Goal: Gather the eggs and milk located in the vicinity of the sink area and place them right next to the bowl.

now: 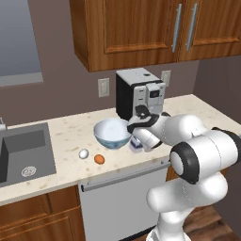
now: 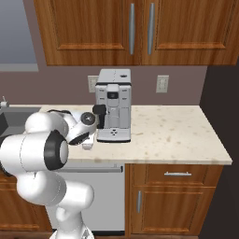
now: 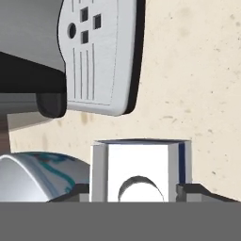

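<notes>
Milk carton (image 3: 141, 169) stands between the open gripper (image 3: 136, 190) fingers, just right of the bowl (image 1: 112, 133); two eggs (image 1: 84, 153) are seen left, nearer the sink (image 1: 23, 153).

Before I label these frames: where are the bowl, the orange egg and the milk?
bowl (image 1: 112, 133): left base view, on its pale inner wall.
orange egg (image 1: 99, 159): left base view, on the middle of its shell.
milk (image 3: 139, 162): hand view, on the white front face between the finger tips.
</notes>
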